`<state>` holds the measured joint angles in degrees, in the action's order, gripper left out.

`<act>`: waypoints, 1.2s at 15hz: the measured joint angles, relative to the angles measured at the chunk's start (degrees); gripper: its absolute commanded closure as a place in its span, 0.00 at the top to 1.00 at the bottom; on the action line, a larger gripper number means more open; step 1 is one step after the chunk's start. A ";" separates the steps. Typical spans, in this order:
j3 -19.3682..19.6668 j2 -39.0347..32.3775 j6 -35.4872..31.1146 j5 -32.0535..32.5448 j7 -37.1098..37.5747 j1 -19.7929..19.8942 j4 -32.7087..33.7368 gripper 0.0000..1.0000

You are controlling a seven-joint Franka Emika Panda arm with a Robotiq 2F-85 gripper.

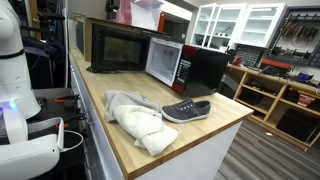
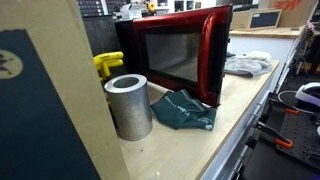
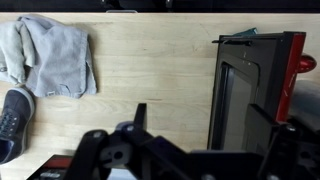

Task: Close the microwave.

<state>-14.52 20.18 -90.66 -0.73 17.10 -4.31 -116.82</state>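
The microwave (image 1: 200, 68) stands at the far end of the worktop (image 1: 110, 85), its door swung open. Nearer lie a shoe (image 1: 187, 110) and a cloth (image 1: 135, 118). In the wrist view the claw (image 3: 200, 135) hangs released, empty, above the worktop.

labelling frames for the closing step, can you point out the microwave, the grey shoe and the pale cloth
microwave (image 1: 165, 62), in an exterior view, on its open door
grey shoe (image 1: 186, 110), in an exterior view, on its laced upper
pale cloth (image 1: 135, 118), in an exterior view, on its crumpled middle
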 measured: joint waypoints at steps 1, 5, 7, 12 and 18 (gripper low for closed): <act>0.04 0.00 0.00 0.01 0.00 -0.04 0.00 1.00; 0.02 -0.11 0.00 2.76 0.00 -0.24 0.37 1.00; -0.12 -0.53 -0.01 5.30 0.00 -0.67 1.40 1.00; -1.82 -4.07 -0.11 9.82 0.00 -1.94 7.15 1.00; -4.50 -10.31 -0.27 15.00 -0.16 -5.71 15.06 1.00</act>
<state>-19.02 9.87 -90.93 14.27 16.94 -10.01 -101.76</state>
